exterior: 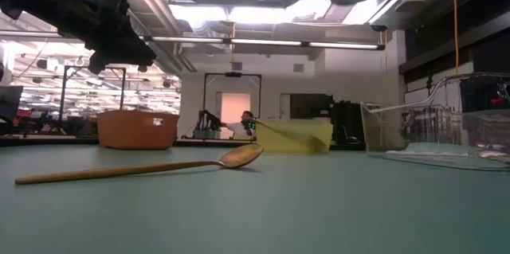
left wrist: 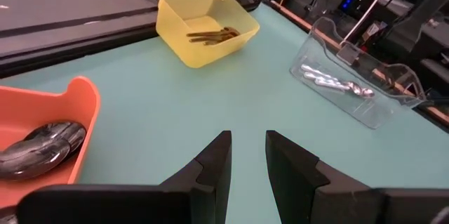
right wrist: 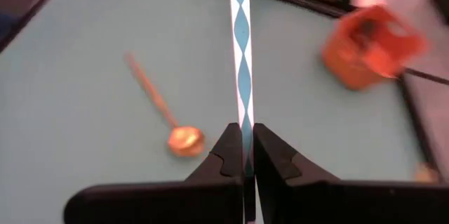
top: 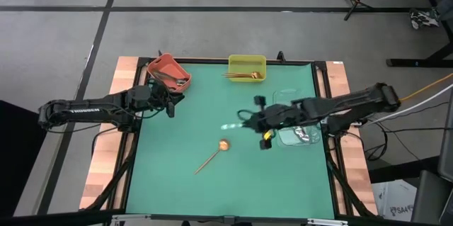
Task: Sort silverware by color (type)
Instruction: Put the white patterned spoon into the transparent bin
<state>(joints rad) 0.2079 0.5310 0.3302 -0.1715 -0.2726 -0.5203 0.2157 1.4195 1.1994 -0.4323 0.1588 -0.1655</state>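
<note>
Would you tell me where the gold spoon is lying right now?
In the high view, the gold spoon lies loose mid-table, toward the front, below the yellow bin.

left gripper: dark fingers parted, over bare green table mat | yellow plastic bin: gold spoons held inside | orange plastic bin: dark spoons seen inside | clear plastic bin: silver spoons contained
</note>
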